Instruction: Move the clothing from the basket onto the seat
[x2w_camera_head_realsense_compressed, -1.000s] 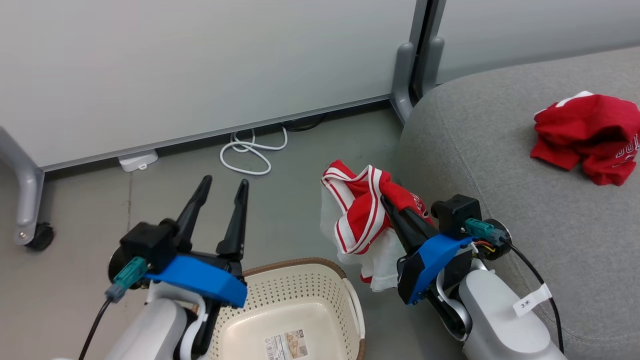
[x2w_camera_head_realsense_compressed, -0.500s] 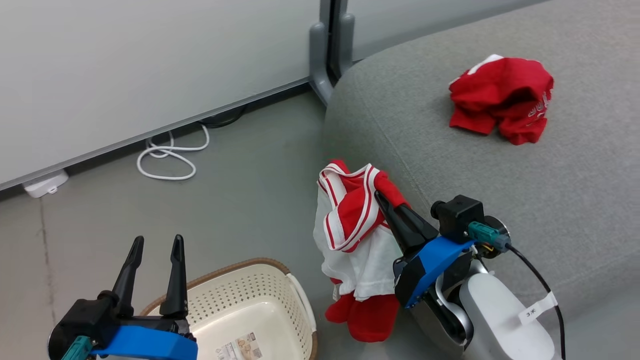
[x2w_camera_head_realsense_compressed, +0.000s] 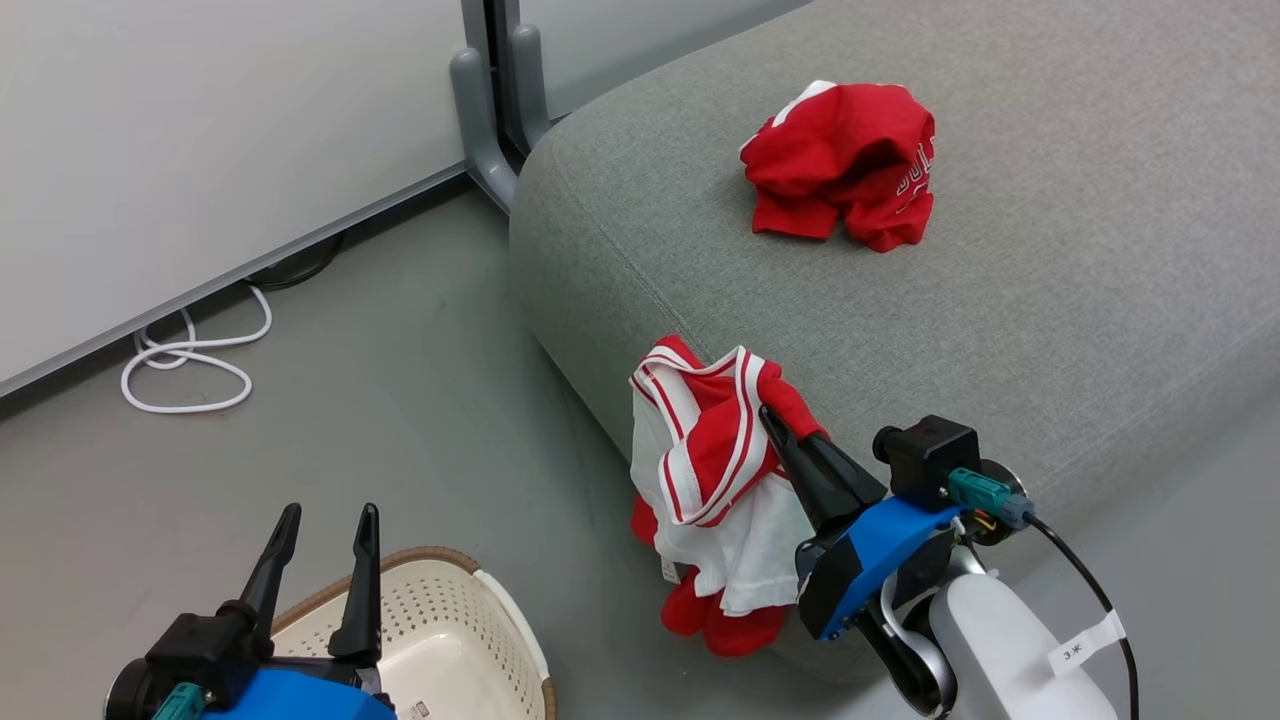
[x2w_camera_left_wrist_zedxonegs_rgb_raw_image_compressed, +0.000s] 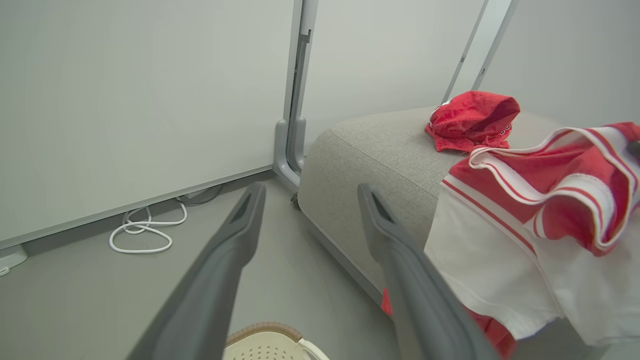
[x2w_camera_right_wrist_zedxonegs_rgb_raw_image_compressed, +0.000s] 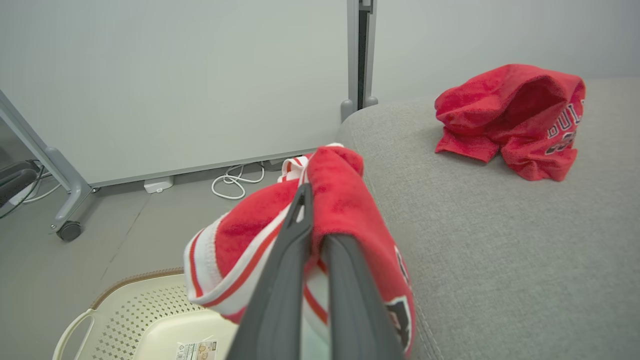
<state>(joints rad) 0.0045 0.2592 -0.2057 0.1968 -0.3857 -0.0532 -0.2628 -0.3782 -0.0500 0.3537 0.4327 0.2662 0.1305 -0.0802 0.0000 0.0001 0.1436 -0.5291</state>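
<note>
A red jersey with white lining and striped trim (x2w_camera_head_realsense_compressed: 715, 470) hangs from my right gripper (x2w_camera_head_realsense_compressed: 775, 420), which is shut on it beside the front left edge of the grey seat (x2w_camera_head_realsense_compressed: 1000, 300); the same jersey (x2w_camera_right_wrist_zedxonegs_rgb_raw_image_compressed: 340, 210) drapes over that gripper (x2w_camera_right_wrist_zedxonegs_rgb_raw_image_compressed: 306, 200) in the right wrist view, and the jersey (x2w_camera_left_wrist_zedxonegs_rgb_raw_image_compressed: 545, 200) also appears at the right of the left wrist view. A second red jersey (x2w_camera_head_realsense_compressed: 845, 165) lies crumpled on the seat. The cream basket (x2w_camera_head_realsense_compressed: 450, 625) stands on the floor at lower left, with my left gripper (x2w_camera_head_realsense_compressed: 325, 525) open above its rim.
A coiled white cable (x2w_camera_head_realsense_compressed: 185, 360) lies on the grey floor by the white partition wall (x2w_camera_head_realsense_compressed: 200, 150). A grey partition foot (x2w_camera_head_realsense_compressed: 480, 125) stands at the seat's far left corner. Another wheeled partition leg (x2w_camera_right_wrist_zedxonegs_rgb_raw_image_compressed: 65, 220) is in the right wrist view.
The head camera has swung right, shifting the seat and floor leftward. My right gripper still holds the striped jersey, which now hangs against the seat's edge. The left gripper stays open.
</note>
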